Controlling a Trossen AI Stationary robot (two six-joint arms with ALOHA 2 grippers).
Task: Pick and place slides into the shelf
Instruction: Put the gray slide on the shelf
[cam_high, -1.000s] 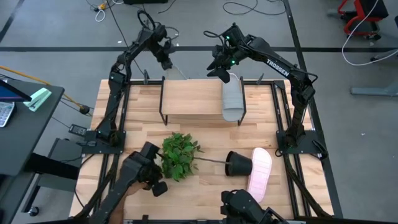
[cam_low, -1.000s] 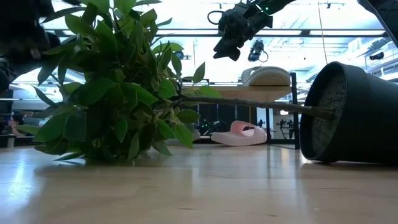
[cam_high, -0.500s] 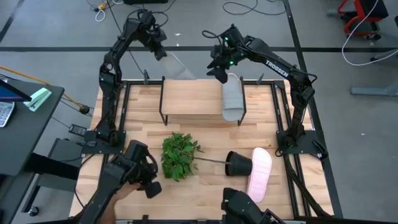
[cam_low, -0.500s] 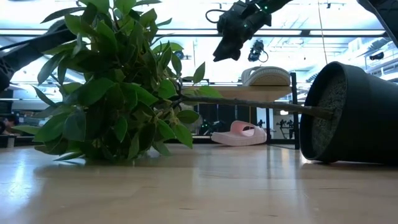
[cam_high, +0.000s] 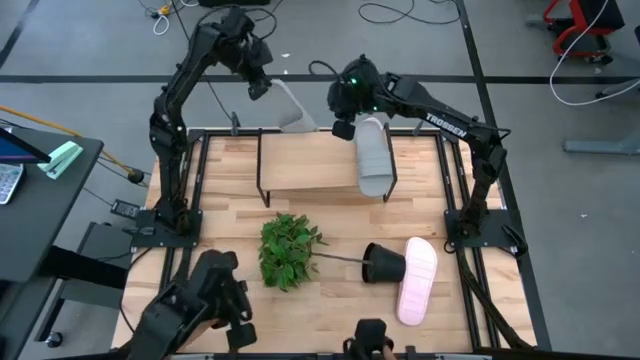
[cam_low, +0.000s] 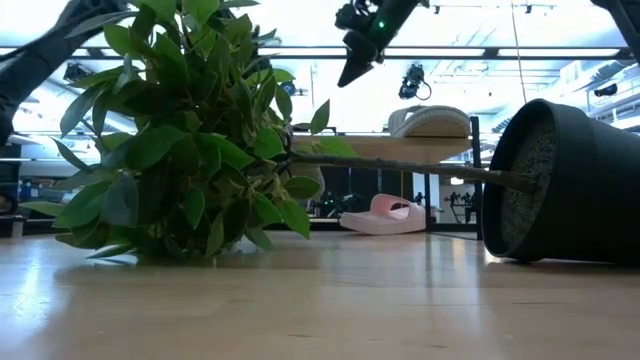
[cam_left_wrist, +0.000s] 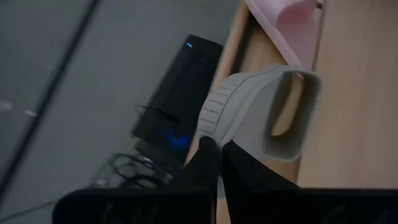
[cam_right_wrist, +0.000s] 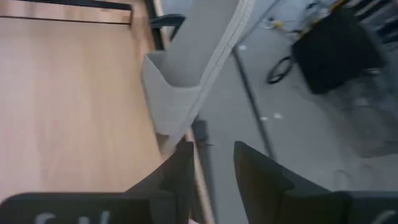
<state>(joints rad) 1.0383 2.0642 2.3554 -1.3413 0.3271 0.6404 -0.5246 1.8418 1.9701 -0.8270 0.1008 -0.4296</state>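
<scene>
My left gripper (cam_high: 260, 82) hangs above the shelf's far edge, shut on a grey slide (cam_high: 290, 110). A second grey slide (cam_high: 375, 155) lies sole down on the right end of the shelf (cam_high: 300, 160). My right gripper (cam_high: 343, 112) hovers open just beyond that slide's far end, touching nothing. One pink slide (cam_low: 385, 215) lies on the table under the shelf. Another pink slide (cam_high: 418, 280) lies on the table at the near right. My left gripper pinches the grey slide between its two fingers at the sole's end away from the strap (cam_left_wrist: 214, 124). The fingers slant down at it from the far left. The slide hangs below them, strap end (cam_left_wrist: 292, 112) lowest, clear of the shelf and table.
A black pot (cam_high: 383, 263) lies tipped on its side near the table's middle front. Its leafy plant (cam_high: 290, 250) sprawls to the left of it. Black frame rails (cam_high: 462, 190) run along the table's sides, and cables lie on the floor beyond the far edge.
My left gripper has risen and drawn toward the far side, lifting the grey slide from behind the shelf until it hangs clear. My right gripper has stayed just off the far end of the slide on the shelf, and has rolled.
</scene>
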